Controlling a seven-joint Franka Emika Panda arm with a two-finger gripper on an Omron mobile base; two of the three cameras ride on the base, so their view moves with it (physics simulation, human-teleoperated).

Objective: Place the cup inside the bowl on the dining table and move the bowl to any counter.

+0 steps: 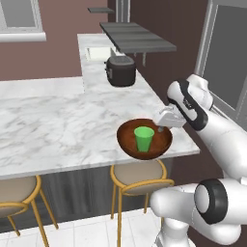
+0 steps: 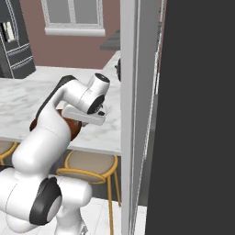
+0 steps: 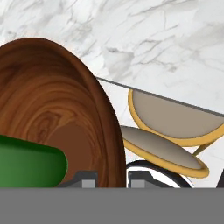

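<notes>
Green against brown tells me the first half is done: the cup (image 1: 144, 139) stands upright inside the bowl (image 1: 126, 141), and in my hand view its green side (image 3: 30, 164) lies low within the wooden hollow (image 3: 48, 109).

My gripper (image 1: 164, 126) is at the bowl's far right rim. In the hand view my two fingertips (image 3: 89, 179) stand one on each side of the wooden wall, so I take it that my jaws are drawn narrow and pinching that rim, the cup just beyond my inner finger.

The bowl sits at the near right corner of the dining table (image 1: 53, 130), just below and ahead of my hand, and from the left base view it seems to hang a little past the slab's edge; I cannot tell whether it is resting or lifted clear. One stool stands right beneath my hand.

What is left is the carry. Well beyond my gripper, past a dark toaster (image 1: 120, 71), the marble runs on; I judge the bowl must go to a counter, kept level so the cup does not tip.
</notes>
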